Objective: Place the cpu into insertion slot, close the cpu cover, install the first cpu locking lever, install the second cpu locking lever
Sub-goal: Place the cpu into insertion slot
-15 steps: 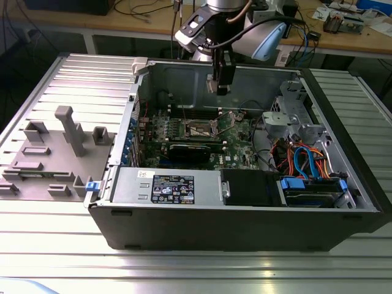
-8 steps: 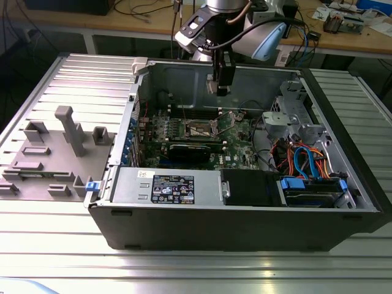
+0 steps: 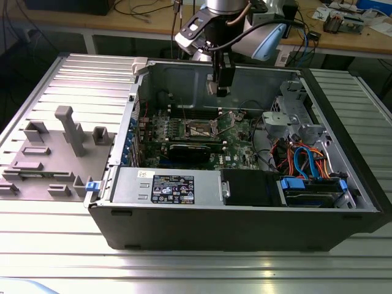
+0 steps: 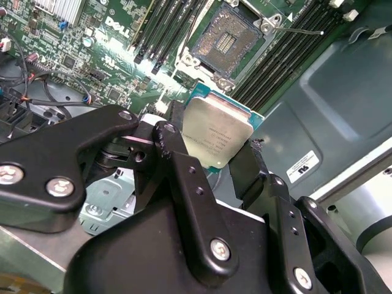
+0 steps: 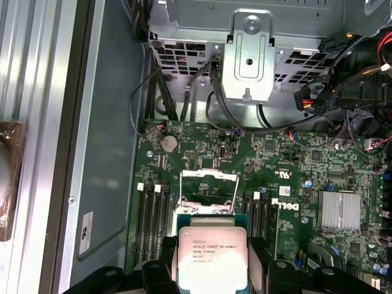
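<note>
- The exterior view is taken from above and in front of the open computer case (image 3: 245,229), at some distance, so that the whole case and the arm (image 3: 217,27) at its far side are taken in.
- The first wrist view is aimed steeply down onto the motherboard (image 5: 294,165), with the cpu (image 5: 211,254) close before the lens.
- The second wrist view is set nearer still and is aimed obliquely past the gripper (image 4: 210,144) towards the insertion slot (image 4: 229,40).
- The motherboard is shared by all three views; the cpu is shared by both wrist views.
</note>
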Motion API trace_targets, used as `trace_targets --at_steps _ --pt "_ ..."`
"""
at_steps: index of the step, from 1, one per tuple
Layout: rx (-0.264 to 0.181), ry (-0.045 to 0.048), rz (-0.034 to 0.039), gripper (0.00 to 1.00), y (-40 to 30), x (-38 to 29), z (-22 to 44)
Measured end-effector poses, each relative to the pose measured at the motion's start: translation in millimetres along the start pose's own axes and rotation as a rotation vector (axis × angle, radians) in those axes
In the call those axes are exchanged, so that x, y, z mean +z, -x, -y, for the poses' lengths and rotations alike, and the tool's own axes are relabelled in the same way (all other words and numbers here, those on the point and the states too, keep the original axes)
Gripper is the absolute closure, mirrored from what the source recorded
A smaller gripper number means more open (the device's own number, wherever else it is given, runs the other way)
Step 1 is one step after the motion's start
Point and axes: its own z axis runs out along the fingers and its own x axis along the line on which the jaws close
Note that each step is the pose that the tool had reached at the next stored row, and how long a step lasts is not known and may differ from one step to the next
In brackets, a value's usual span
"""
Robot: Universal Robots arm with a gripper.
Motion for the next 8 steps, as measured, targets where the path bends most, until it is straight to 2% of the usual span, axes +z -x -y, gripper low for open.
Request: trace_targets --at_steps 8 --pt "0.0 0.0002 -0.0002 0.46 0.0 2.2 0.2"
